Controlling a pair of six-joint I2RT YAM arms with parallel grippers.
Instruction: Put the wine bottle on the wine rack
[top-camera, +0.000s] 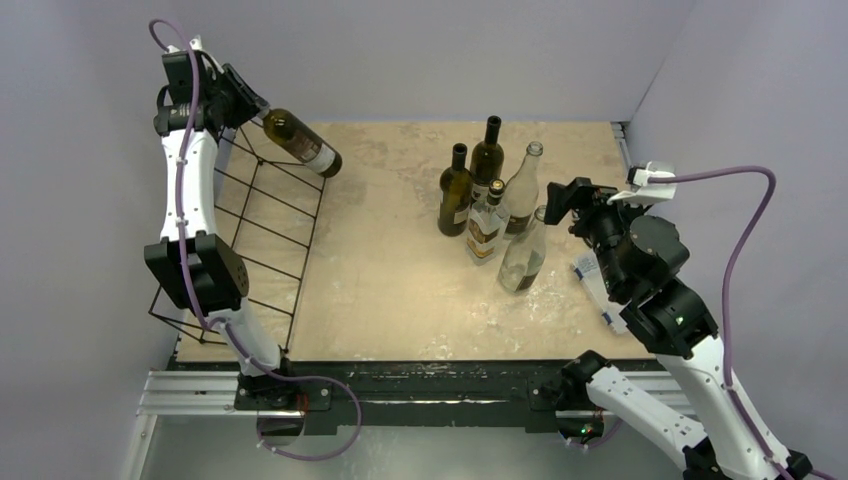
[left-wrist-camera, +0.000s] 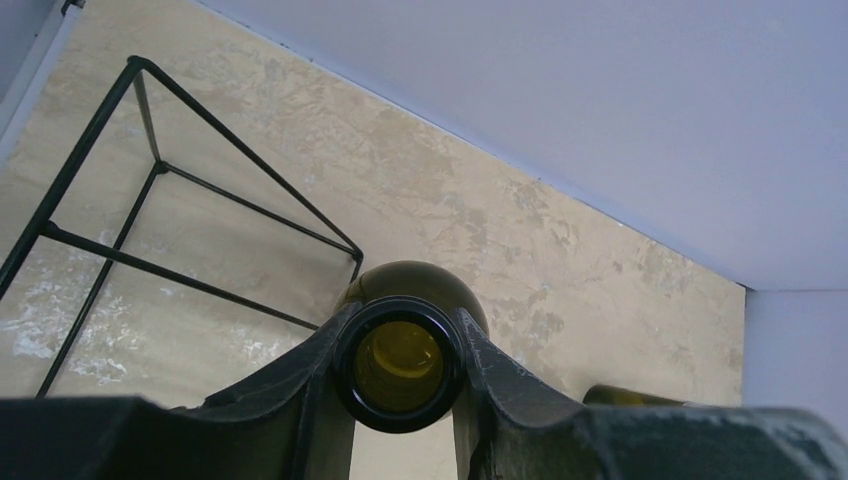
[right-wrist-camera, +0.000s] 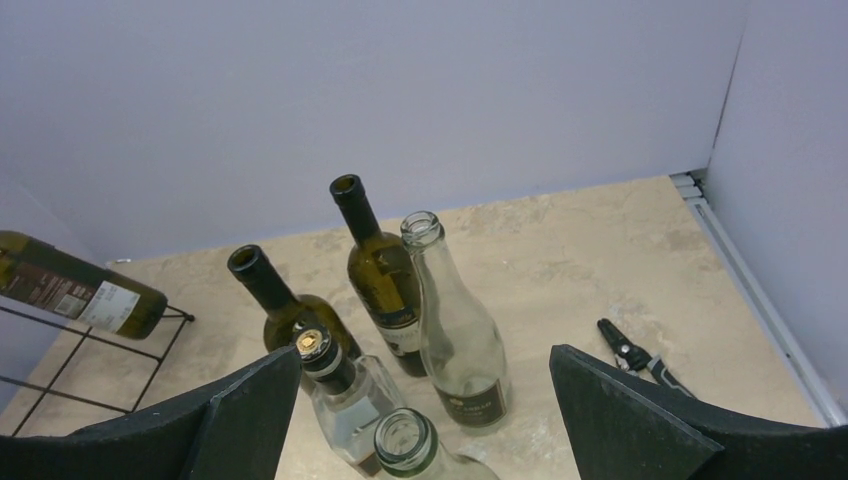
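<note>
Six bottles (top-camera: 487, 165); one rack (top-camera: 268, 225); one tool (right-wrist-camera: 633, 355)

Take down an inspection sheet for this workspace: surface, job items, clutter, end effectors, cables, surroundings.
Surface: beige stone-look table, whitish scuffs near the front.
Job's things: black wire wine rack at the left edge, no bottle lying in it; green wine bottle held nearly level above its far end.
Clutter: five upright bottles, two dark, three clear; black-handled tool at the right; white-blue item, partly hidden.
End effectors: left end effector shut on the wine bottle's neck; right end effector open, empty, beside the upright bottles.
Cables: purple cable along each arm, the left one looping below the table's front edge.
Surroundings: plain pale walls.
</note>
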